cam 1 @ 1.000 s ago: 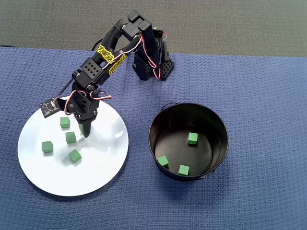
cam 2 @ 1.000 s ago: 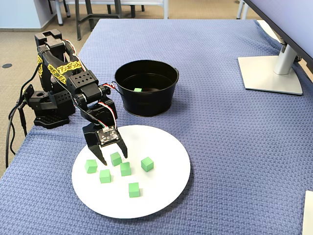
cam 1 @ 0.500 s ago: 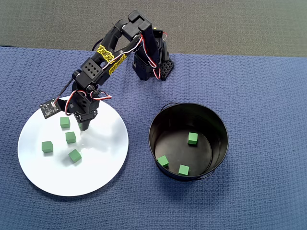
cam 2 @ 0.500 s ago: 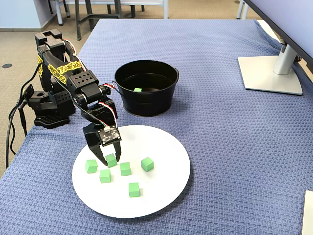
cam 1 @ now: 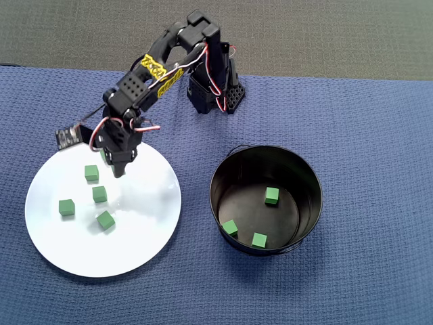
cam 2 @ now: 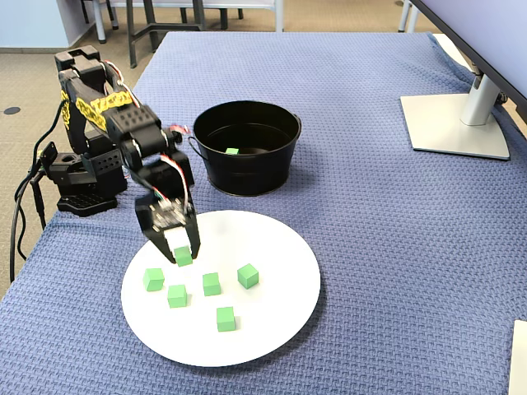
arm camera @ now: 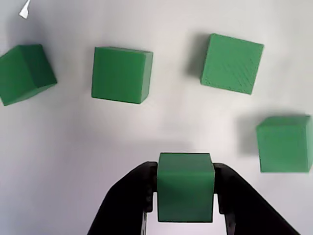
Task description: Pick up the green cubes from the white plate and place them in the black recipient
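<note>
Black two-finger pincer (arm camera: pixel 185 196) clamped on one small bright green cube (arm camera: pixel 185 193), raised above large flat round white plate (cam 2: pixel 272 321). Five more green cubes (cam 1: pixel 99 194) lying on plate; three inside round glossy black tin (cam 1: pixel 308 177) on blue woven surface (cam 2: pixel 395 206).

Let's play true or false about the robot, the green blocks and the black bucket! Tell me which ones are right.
1. The fingers are holding a green cube. True.
2. Five loose cubes lie on the white plate. True.
3. The black recipient is empty. False: three cubes lie inside it.
4. The held cube rests flat on the plate. False: in the fixed view it hangs above the plate.
5. The plate sits on a red cloth. False: the cloth is blue.
</note>
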Robot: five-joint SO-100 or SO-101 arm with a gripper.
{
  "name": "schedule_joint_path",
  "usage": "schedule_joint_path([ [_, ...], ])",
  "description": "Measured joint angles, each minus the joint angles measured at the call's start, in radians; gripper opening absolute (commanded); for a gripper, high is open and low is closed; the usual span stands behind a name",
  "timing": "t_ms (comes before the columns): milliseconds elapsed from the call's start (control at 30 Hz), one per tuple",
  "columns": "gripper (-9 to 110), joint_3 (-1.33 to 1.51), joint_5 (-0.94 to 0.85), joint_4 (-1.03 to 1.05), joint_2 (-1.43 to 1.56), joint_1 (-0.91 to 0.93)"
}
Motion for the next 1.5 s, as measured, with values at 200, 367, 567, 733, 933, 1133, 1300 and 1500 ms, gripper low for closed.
schedule_joint_path([
  [200, 0, -0.123, 0.224, 0.212, 0.143, -0.041],
  [367, 0, -0.152, 0.417, 0.298, 0.328, -0.138],
  [567, 0, -0.155, 0.667, 0.36, 0.554, -0.376],
  [733, 0, -0.098, 0.822, 0.334, 0.598, -0.667],
  [933, 0, -0.002, 0.942, 0.249, 0.528, -0.933],
  [1133, 37, 0.034, 0.959, 0.215, 0.463, -1.065],
  [1300, 40, 0.032, 0.907, 0.27, 0.463, -1.068],
  [1500, 25, -0.06, 0.773, 0.383, 0.479, -0.931],
])
